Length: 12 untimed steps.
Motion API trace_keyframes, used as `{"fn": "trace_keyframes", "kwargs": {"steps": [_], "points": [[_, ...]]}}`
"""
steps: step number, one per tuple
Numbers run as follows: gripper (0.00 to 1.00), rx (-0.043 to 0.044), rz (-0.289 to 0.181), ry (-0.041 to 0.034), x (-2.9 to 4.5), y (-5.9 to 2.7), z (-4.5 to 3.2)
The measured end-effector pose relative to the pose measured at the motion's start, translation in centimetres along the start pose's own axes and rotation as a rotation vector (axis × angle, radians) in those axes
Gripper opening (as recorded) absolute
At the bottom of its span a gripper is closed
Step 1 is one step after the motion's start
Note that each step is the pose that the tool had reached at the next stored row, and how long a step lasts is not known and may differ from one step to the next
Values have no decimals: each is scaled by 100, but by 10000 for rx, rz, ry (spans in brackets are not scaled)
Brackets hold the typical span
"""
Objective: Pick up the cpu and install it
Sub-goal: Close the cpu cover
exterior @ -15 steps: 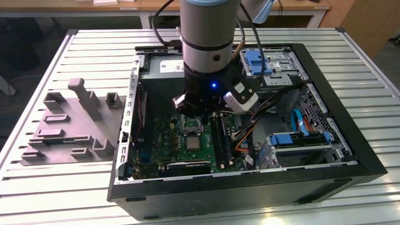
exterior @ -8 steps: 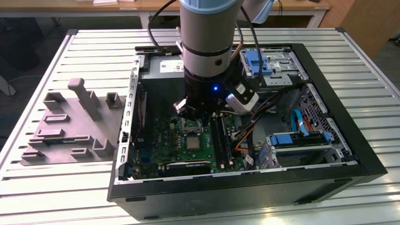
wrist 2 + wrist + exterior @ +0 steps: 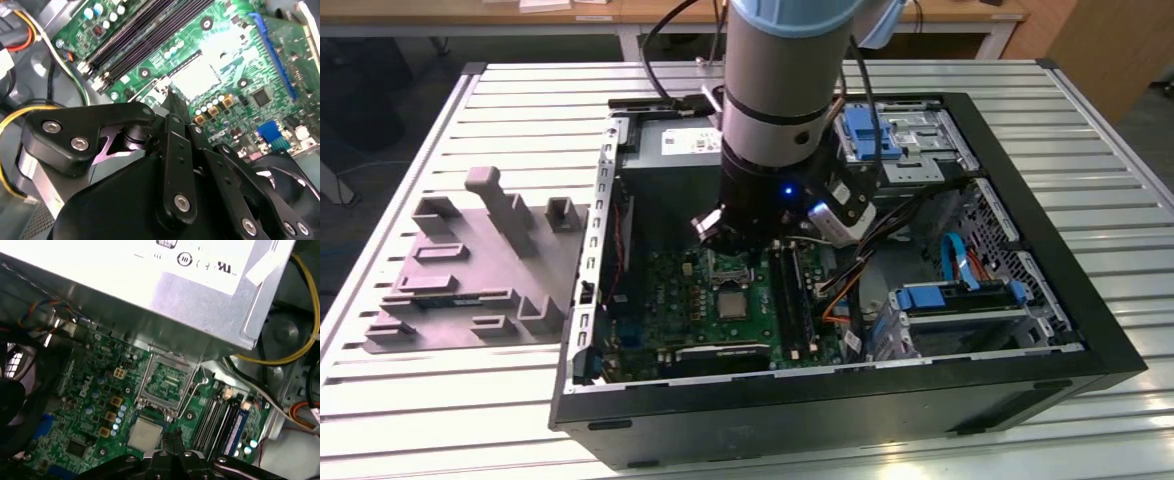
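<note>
Arm: my arm (image 3: pixel 781 60) drops in from 12 o'clock in the exterior view, pretty much vertical.
Wrist: wrist (image 3: pixel 774 190) aims toward 6 o'clock, little blue light glowing.
Gripper: gripper (image 3: pixel 175 436) has its fingers (image 3: pixel 175 150) pinched together, empty afaict.

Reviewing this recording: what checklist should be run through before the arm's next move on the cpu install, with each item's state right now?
1. cpu placed: it lies flat on the motherboard, next to the raised socket frame. Ok.
2. cpu fully seated and turned the right way: cannot tell.
3. gripper free of the cpu: shut, holding nothing, tip close beside the cpu. Ok.
4. Socket frame closed over the cpu: it stands open. Not ok.
5. yellow cables away from the socket: they run off by the grey metal box. Ok.
</note>
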<state>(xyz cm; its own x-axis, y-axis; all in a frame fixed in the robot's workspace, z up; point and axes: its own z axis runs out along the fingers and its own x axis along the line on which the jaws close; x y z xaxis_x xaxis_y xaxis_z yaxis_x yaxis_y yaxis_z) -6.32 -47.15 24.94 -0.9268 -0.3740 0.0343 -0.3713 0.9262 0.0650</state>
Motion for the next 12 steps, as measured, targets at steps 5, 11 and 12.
{"fn": "trace_keyframes", "kwargs": {"steps": [5,11,12], "points": [[11,-247,-677,-17,-5,-1,25],[11,-169,-1594,-46,-6,-5,76],[11,-153,-1713,-64,-7,-6,83]]}}
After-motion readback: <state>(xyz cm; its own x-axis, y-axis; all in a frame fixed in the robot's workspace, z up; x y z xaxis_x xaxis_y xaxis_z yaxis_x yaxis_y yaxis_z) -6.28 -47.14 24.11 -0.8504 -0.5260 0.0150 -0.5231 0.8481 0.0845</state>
